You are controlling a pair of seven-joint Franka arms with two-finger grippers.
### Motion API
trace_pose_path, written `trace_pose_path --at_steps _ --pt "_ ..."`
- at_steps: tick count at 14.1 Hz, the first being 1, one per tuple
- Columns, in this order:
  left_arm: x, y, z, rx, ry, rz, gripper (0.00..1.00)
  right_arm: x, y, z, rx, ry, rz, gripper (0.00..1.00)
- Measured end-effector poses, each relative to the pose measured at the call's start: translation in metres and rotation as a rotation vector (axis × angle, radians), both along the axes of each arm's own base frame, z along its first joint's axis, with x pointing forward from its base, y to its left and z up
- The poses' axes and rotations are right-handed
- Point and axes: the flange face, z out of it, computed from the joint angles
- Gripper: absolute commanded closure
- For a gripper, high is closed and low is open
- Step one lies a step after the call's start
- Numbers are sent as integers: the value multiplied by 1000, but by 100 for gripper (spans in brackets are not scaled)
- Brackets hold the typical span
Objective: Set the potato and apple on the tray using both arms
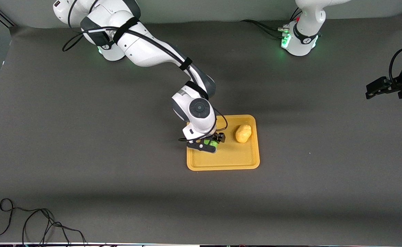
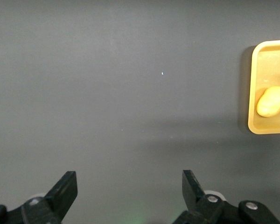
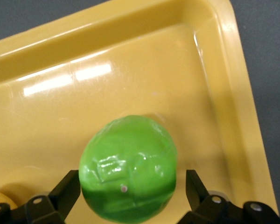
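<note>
At frame center we see the right gripper (image 1: 210,142) spread around the apple (image 1: 210,142) on the tray (image 1: 228,163) beside the potato (image 1: 243,133), while the left gripper (image 1: 379,87) waits wide open at the right edge.

Two white glossy arms, right arm (image 1: 142,51) and left arm (image 1: 305,27), with dark grey joint bands, black cables strapped along the shells, a round black wrist cap, green-lit bases, and black angular claw fingers (image 2: 65,189) with silver screws.
</note>
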Motion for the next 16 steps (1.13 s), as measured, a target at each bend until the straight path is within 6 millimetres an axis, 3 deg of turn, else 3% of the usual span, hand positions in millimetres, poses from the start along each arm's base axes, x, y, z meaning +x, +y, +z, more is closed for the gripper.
trace_pose_path --at_steps 3,5,7,9,12,16 --pt "0 -7 0 -5 0 -13 0 10 -7 31 -4 -5 -14 0" --pt "0 -6 0 -6 0 -12 0 28 -25 77 4 -20 -46 0" --pt "0 -5 0 -7 -1 -10 0 47 -57 132 6 -27 -76 0" --pt "0 -5 0 -8 -1 -10 0 65 -102 177 7 -42 -69 0" --pt "0 -9 1 -15 -2 -15 0 85 -197 224 -2 -58 -41 0" --pt "2 -14 -2 -15 -6 -24 0 75 -308 287 -30 -64 17 0"
